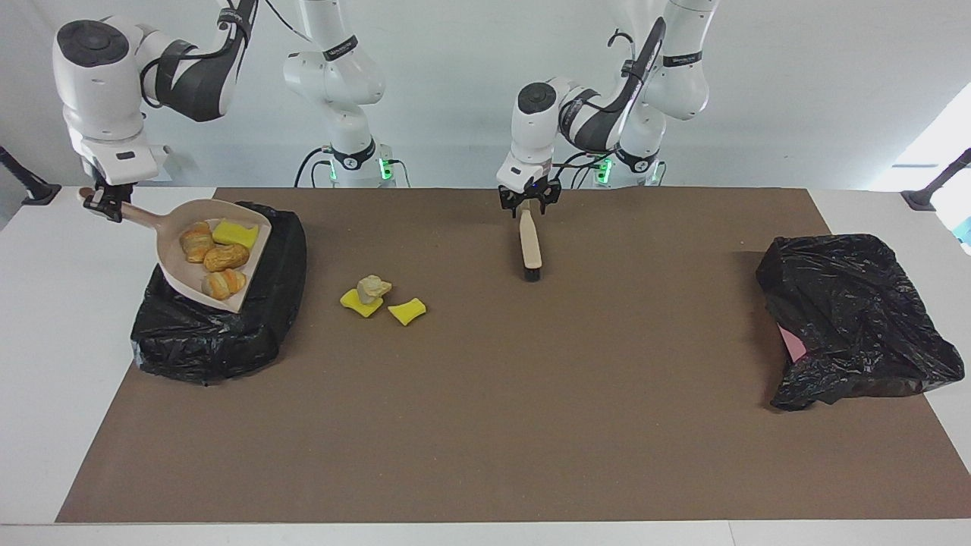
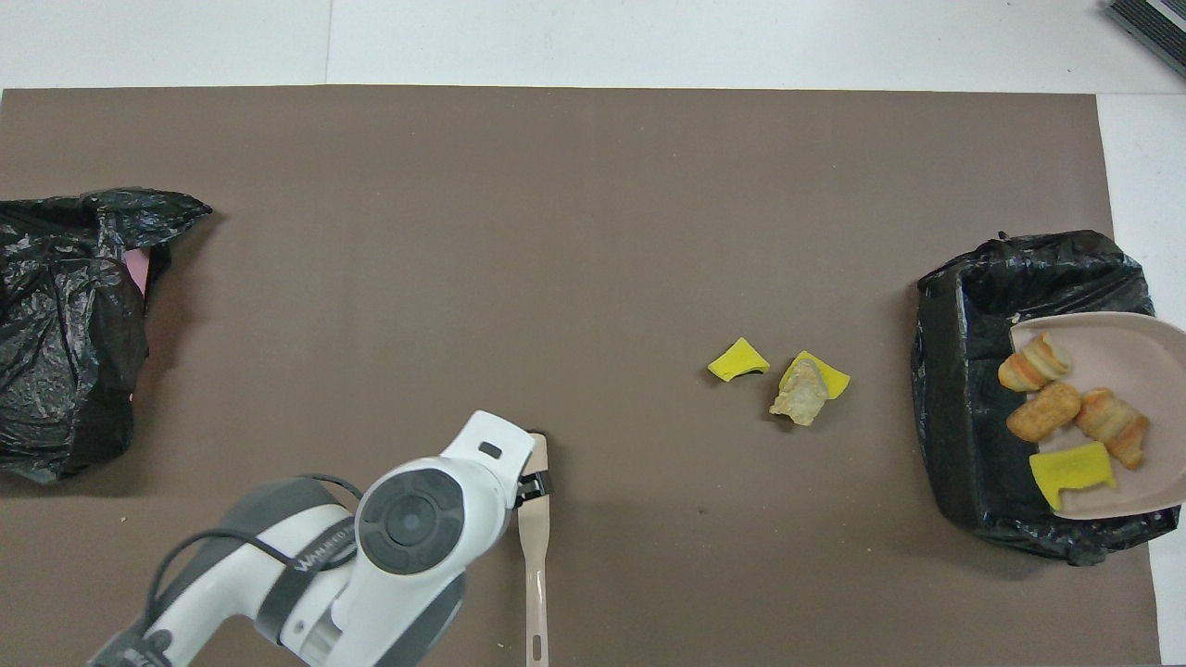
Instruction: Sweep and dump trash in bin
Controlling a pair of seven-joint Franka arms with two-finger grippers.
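Four pieces of trash lie in the tilted dustpan over the black-lined bin; the right gripper pinches the pan's handle. Three more scraps lie on the brown mat beside the bin. The left gripper, fingers spread, hangs over the brush lying on the mat.
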